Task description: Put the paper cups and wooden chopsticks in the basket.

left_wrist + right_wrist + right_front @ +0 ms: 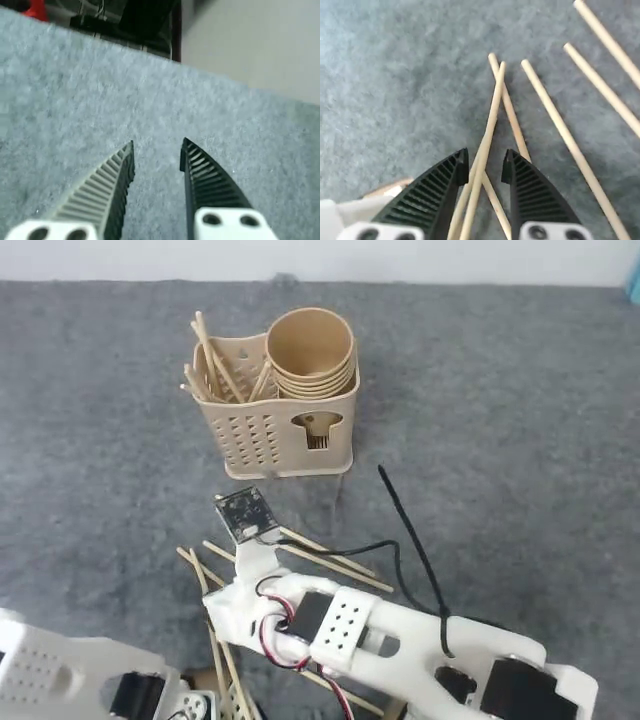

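Right gripper [485, 165] released, astride crossed chopsticks [492, 110] near tabletop's [520, 390] front edge. Best approach: lower straight, pinch stick between jaws, watch for neighbour snagging. Basket [275, 435] toward far edge, cups [310, 345] inside. Left gripper [157, 155] released, over bare tabletop.

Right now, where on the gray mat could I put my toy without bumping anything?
The gray mat is bare right of the basket, left of it, and behind it up to the mat's far edge. In front of the basket it is crowded: loose chopsticks, a black cable and the arms.
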Available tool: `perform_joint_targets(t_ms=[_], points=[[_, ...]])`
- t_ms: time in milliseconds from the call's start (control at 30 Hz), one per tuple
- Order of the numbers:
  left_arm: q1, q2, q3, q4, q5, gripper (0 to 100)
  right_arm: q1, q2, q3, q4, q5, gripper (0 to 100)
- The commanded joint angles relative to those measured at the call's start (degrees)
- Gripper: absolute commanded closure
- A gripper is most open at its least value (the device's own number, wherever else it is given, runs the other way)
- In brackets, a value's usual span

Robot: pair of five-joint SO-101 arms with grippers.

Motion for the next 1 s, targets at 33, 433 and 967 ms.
perform_joint_targets(t_ms=[33,433,967], points=[[-0.53,0.7,-6.64,-5.8,0.26,86,-0.66,-0.75,-4.75,5.32,4.31,88.0],[-8.26,7.3,-27.65,-10.37,0.44,86,-2.07,12.35,-15.12,16.22,12.04,88.0],[-18.46,26.29,-59.91,-15.82,0.53,86,-2.15,18.15,-31.65,28.18,10.64,87.9]])
